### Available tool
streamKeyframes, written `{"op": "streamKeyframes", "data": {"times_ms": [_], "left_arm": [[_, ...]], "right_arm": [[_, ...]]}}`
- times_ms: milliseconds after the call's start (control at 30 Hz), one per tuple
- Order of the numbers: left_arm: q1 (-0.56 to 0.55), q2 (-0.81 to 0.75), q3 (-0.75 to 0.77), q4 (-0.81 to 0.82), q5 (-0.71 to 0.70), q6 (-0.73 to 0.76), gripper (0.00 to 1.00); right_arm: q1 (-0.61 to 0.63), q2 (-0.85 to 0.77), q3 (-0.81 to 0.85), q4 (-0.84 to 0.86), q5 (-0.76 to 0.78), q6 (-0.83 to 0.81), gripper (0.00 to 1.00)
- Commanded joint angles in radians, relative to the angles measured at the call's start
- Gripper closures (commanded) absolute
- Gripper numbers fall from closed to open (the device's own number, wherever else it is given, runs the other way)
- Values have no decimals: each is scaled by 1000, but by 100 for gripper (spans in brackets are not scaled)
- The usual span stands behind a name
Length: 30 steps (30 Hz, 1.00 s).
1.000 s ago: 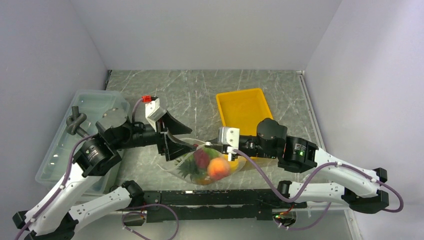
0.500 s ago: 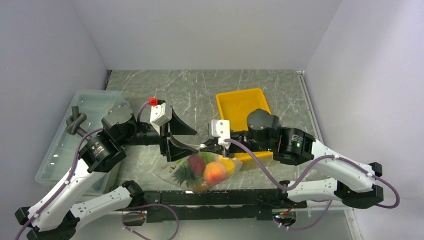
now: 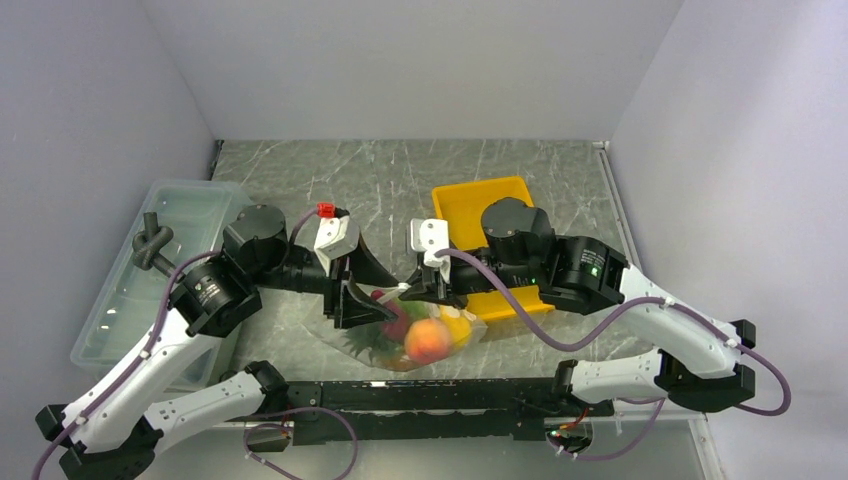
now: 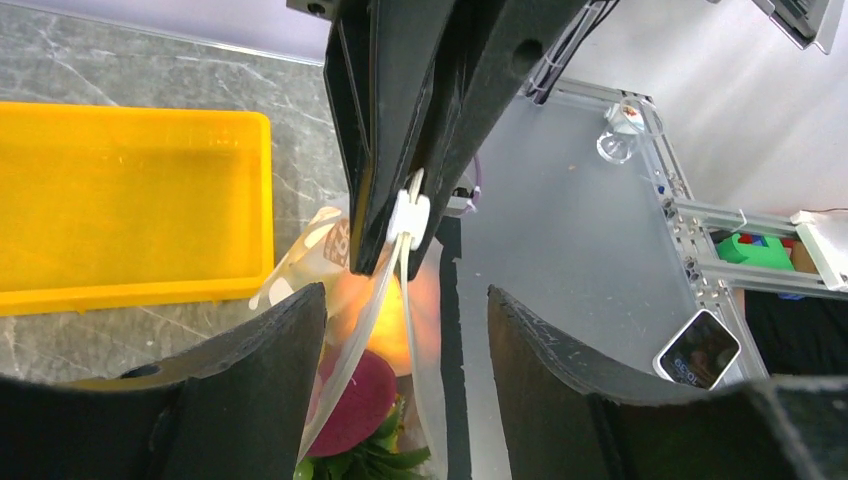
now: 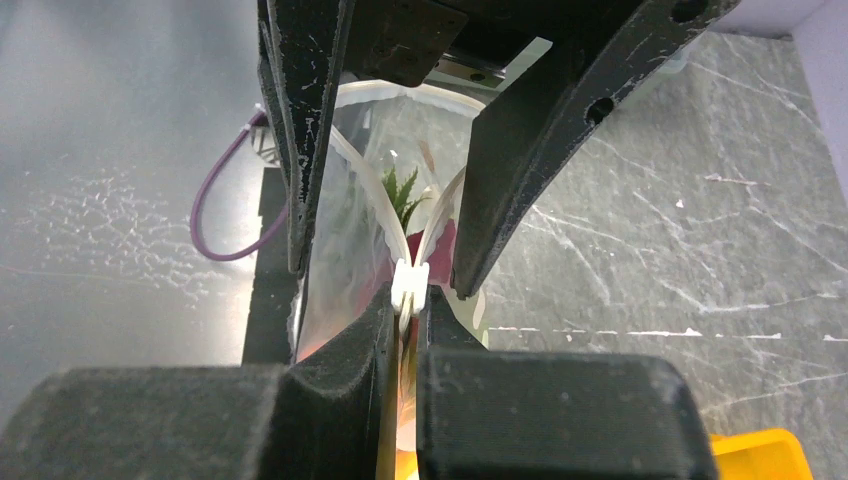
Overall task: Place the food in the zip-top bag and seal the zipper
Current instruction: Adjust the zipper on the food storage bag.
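The zip-top bag (image 3: 412, 338) hangs low over the table's front, clear and dotted. Through it show the food: a peach-coloured fruit (image 3: 428, 340), a dark red-purple piece (image 4: 355, 395) and the pineapple's green crown (image 3: 366, 345). My right gripper (image 5: 408, 300) is shut on the zipper (image 5: 410, 283), pinching its white end piece from the right. From there the two whitish strips (image 4: 372, 315) spread apart, so the mouth gapes. My left gripper (image 4: 407, 300) is open and straddles the bag's mouth, one finger (image 4: 250, 400) on each side.
A yellow tray (image 3: 480, 205) sits behind the right arm, also in the left wrist view as the tray (image 4: 120, 190). A translucent lidded bin (image 3: 160, 250) stands at the left edge. The black base rail (image 3: 440, 395) runs just in front of the bag.
The right gripper has kept the bag roughly in place. The left gripper has swung right onto the bag's mouth, and its jaws have narrowed.
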Motion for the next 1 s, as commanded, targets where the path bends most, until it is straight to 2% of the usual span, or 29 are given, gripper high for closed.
{"op": "streamKeyframes", "data": {"times_ms": [0,267,367,433,567,733,833,867,967], "left_arm": [[-1,-14,37,-43,34,61,36],[-1,-10,36,-89,11,93,49],[-1,-7,34,-90,12,97,57],[0,-8,34,-88,12,99,68],[-1,-10,39,-97,16,113,99],[0,-23,41,-96,28,115,100],[0,-33,45,-95,25,113,100],[0,-37,46,-92,24,113,100],[0,-52,44,-84,14,107,100]], "right_arm": [[-13,-2,80,3,-53,27,100],[-33,24,137,-40,-102,38,100],[-41,29,145,-46,-121,44,100],[-47,36,154,-57,-129,47,100],[-52,47,171,-86,-136,47,100],[-54,45,170,-107,-145,46,99],[-54,35,147,-103,-147,49,79],[-54,28,132,-95,-141,51,68],[-54,-26,61,-35,-125,57,51]]}}
